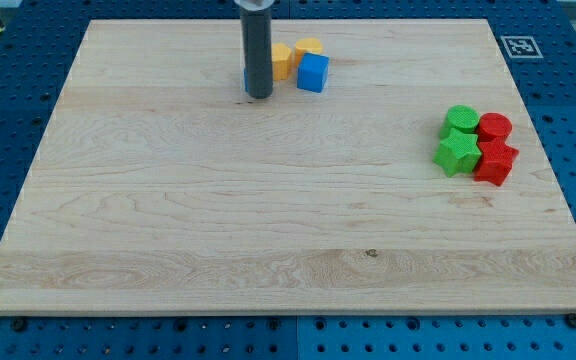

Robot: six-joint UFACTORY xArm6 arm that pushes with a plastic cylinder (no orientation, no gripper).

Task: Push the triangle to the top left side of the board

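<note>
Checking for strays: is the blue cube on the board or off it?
On the board: the blue cube sits on the wood near the view's top edge.

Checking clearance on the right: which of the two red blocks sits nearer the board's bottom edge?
The star-like red block, below the rounder red block and right of the green pair.

Blue perforated bench [28, 340] beneath board
</note>
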